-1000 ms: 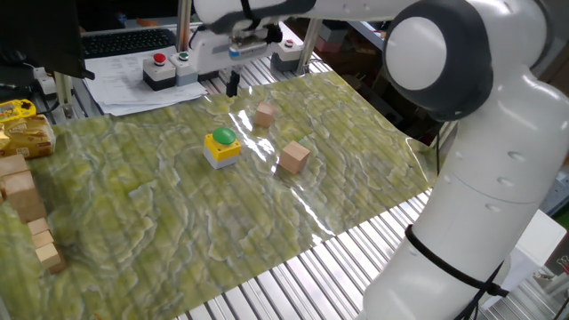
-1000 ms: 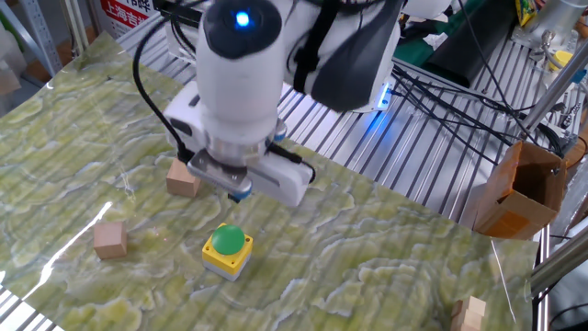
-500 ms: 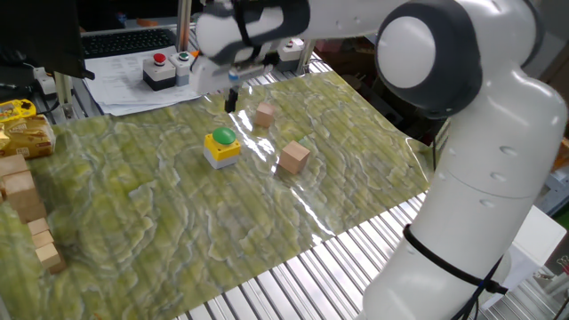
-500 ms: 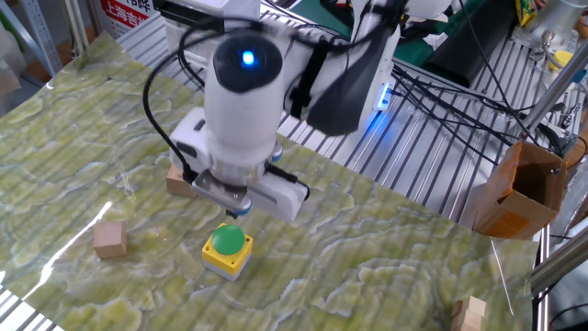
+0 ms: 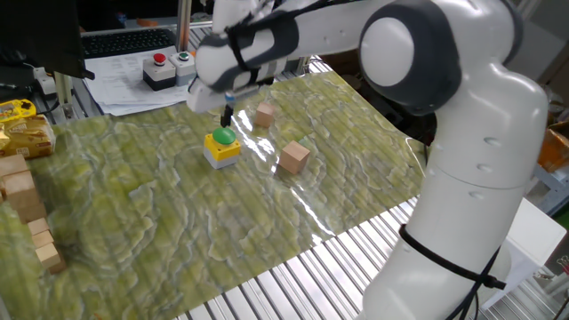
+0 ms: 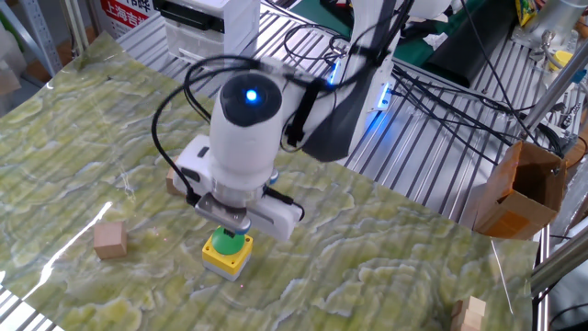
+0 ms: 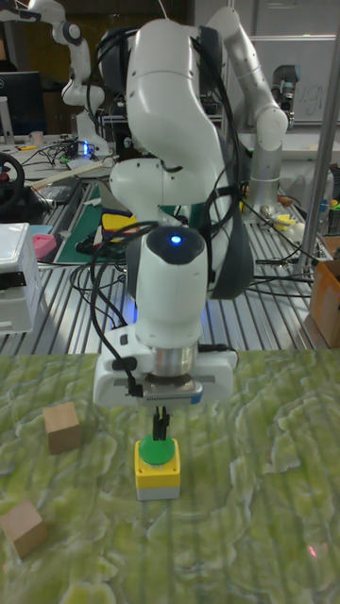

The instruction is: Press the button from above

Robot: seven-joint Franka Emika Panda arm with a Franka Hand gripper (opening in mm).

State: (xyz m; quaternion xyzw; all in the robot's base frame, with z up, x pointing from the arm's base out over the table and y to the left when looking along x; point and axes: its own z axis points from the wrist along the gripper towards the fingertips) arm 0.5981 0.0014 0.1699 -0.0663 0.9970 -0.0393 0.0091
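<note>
The button (image 5: 222, 144) is a green dome on a small yellow box, standing on the green mat; it also shows as the button (image 6: 225, 251) and the button (image 7: 157, 461). My gripper (image 7: 161, 431) hangs straight over it, fingers pointing down and pressed together into one thin dark tip. That tip meets the top of the green cap in the tall view. From the side, my gripper (image 5: 227, 121) sits just above the dome. In the other fixed view the wrist body covers the fingers and part of the cap.
Two wooden cubes (image 5: 265, 114) (image 5: 294, 157) lie right of the button. Wooden blocks (image 5: 22, 191) are stacked at the mat's left edge. A red button on a black box (image 5: 159, 69) stands behind the mat. A cardboard box (image 6: 519, 188) sits off the mat.
My gripper dropped down until its tip stands on the green cap. The button and cubes have not moved.
</note>
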